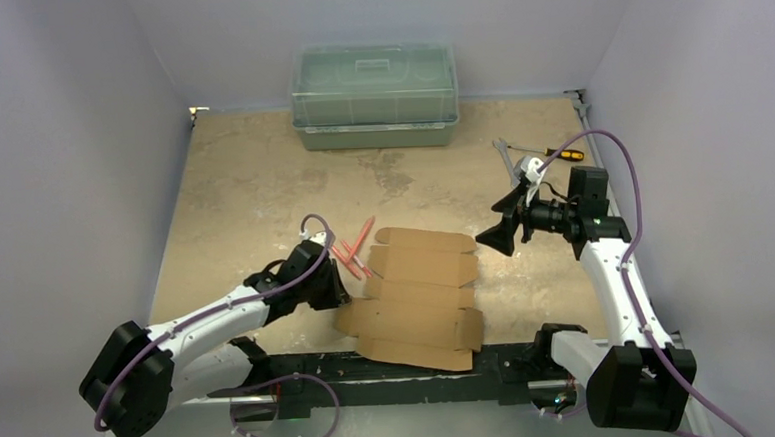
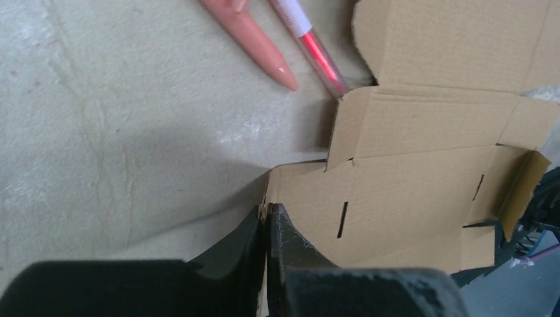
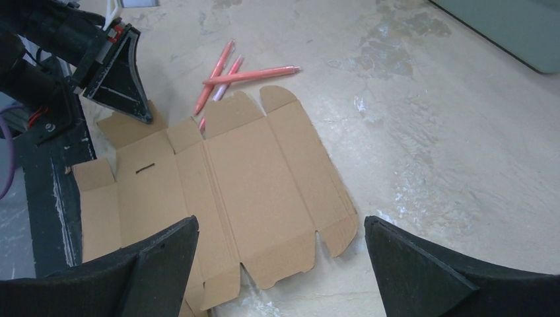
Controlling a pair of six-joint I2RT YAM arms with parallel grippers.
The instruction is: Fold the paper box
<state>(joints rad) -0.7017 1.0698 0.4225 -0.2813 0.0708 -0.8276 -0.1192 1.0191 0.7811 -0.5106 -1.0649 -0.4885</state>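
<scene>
Left end effector [image 2: 267, 212] first: its two fingers are pressed together, and the left wrist view shows the edge of a side flap running into the seam between them, so it looks clamped on the paper box [image 1: 418, 297]. The sheet spreads out ahead of those fingers, opened flat on the tabletop [image 1: 252, 186], with creases, slots and tabs all showing and no panel standing upright. Just beyond the gripped flap, a few pink pens [image 2: 251, 39] lie against the sheet's far corner.

Over to the right end effector [image 3: 279, 223]: its fingers are wide apart and holding nothing as it hovers off the tabletop, with the sheet below and ahead of it. Behind it lies a screwdriver [image 1: 560, 155], and well beyond both arms sits a green plastic bin [image 1: 374, 94].

By my read, this is the opening fold, with one flap gripped and nothing creased yet. The next move calls for lifting that flap over along its score line. The free end effector should come down and pin the centre panel so the sheet cannot slide or drag the pens.
</scene>
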